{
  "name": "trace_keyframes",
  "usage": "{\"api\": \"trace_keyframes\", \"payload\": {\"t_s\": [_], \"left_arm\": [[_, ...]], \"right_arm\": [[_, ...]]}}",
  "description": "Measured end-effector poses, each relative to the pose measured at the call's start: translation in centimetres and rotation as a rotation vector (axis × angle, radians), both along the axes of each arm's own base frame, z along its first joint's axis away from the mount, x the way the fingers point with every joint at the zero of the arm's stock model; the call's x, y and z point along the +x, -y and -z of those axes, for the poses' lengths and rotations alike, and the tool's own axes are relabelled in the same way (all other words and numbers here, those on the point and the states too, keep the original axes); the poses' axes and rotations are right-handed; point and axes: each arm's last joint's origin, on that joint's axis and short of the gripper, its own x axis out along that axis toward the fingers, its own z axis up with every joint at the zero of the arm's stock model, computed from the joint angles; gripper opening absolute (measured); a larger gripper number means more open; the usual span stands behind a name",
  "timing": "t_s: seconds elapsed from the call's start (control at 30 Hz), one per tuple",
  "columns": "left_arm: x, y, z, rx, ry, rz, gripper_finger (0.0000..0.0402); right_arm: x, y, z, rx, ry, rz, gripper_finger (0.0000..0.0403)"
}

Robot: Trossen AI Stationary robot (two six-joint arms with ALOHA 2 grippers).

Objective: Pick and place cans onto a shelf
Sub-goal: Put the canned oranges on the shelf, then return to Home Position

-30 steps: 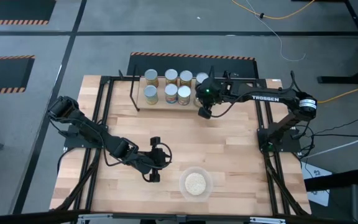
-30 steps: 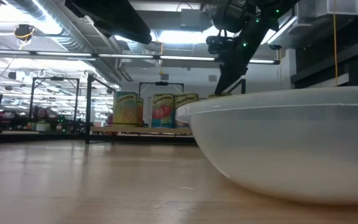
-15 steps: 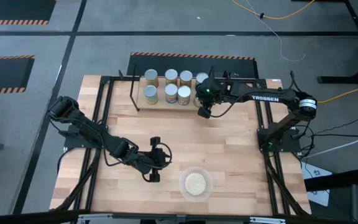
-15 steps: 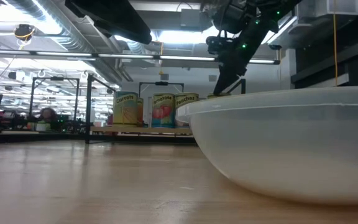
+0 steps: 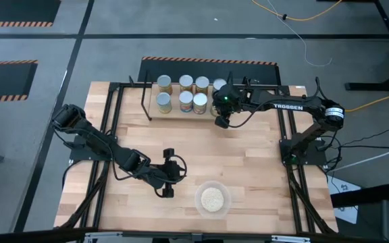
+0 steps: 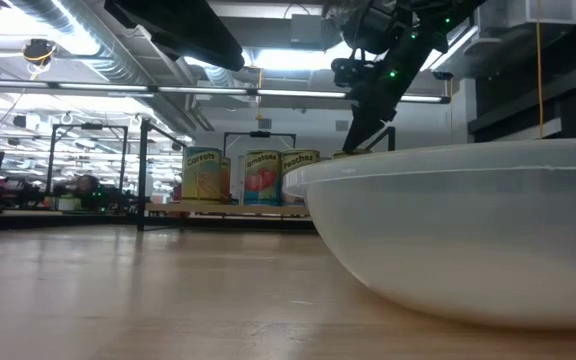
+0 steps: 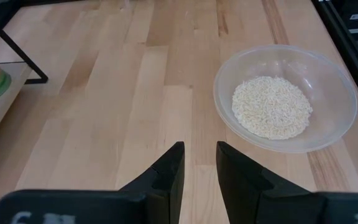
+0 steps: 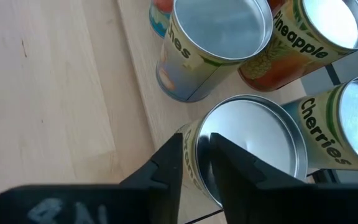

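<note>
The shelf (image 5: 151, 115) stands at the table's far side with two rows of cans (image 5: 186, 101) on it; three labels show in the low view (image 6: 263, 177). My right gripper (image 5: 220, 121) is part open and points down over the near rim of the front row's right-end can (image 8: 253, 143), whose silver top fills the right wrist view. That can stands upright next to a Cherries can (image 8: 347, 124). My left gripper (image 5: 179, 173) is part open and empty, low over the table's near middle, pointing toward the bowl. My right gripper (image 8: 196, 158) has its part-open fingers right over the rim of the right-end can (image 8: 194, 146), coming from above. I cannot tell whether they touch it.
A clear bowl of pale grains (image 5: 212, 198) stands near the table's front edge, just ahead of my left gripper (image 7: 199, 155). It also fills the right of the low view (image 6: 458, 230). Bare wood lies between the bowl and the shelf.
</note>
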Motion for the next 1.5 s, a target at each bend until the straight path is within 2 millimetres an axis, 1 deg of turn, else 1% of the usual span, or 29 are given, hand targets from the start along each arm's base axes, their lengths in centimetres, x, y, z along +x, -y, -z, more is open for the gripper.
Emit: {"api": "trace_keyframes", "payload": {"t_s": [0.2,0.33,0.4,0.5,0.57,0.7,0.8,0.9,1.03,1.17,1.3,1.37,1.43,1.5], "left_arm": [[0.0,0.0,0.0,0.0,0.0,0.0,0.0086],[0.0,0.0,0.0,0.0,0.0,-0.001,0.0086],[0.1,-0.2,0.0,0.0,0.0,-0.006,0.0086],[0.3,-0.6,0.0,0.002,0.003,-0.019,0.0086],[0.7,-1.1,-0.2,0.027,0.022,-0.014,0.0086],[2.2,-2.4,-1.6,0.12,0.154,0.019,0.0086],[3.1,-3.3,-3.7,0.217,0.262,0.038,0.0086],[3.5,-4.1,-7.2,0.29,0.341,0.039,0.0086],[2.6,-5.0,-12.1,0.361,0.421,0.04,0.0086],[0.2,-5.7,-16.6,0.373,0.451,0.029,0.0086],[-3.1,-6.3,-20.2,0.384,0.444,0.0,0.0086],[-4.9,-6.5,-21.3,0.393,0.431,-0.004,0.0086],[-6.6,-6.7,-22.4,0.383,0.456,-0.003,0.0086],[-8.3,-7.0,-23.2,0.376,0.474,-0.004,0.0086]], "right_arm": [[0.0,0.0,0.0,0.0,0.0,0.0,0.0115],[0.0,0.0,0.0,0.001,-0.002,0.0,0.012],[0.1,0.0,-0.4,-0.001,0.002,0.0,0.012],[0.4,0.2,-1.7,-0.009,0.027,0.001,0.012],[0.7,0.0,-2.9,-0.014,0.041,-0.005,0.012],[1.3,-0.5,-6.1,-0.028,0.087,-0.023,0.012],[1.4,-1.2,-9.0,-0.022,0.118,-0.028,0.012],[1.1,-2.1,-12.0,0.003,0.135,-0.021,0.012],[0.0,-3.6,-15.9,0.024,0.15,-0.031,0.012],[-1.8,-5.3,-19.6,0.041,0.153,-0.071,0.012],[-4.3,-6.8,-22.7,0.091,0.152,-0.143,0.012],[-5.7,-7.5,-24.0,0.135,0.156,-0.171,0.012],[-7.2,-8.1,-25.2,0.196,0.158,-0.182,0.012],[-8.6,-8.6,-26.2,0.257,0.173,-0.197,0.012]]}}
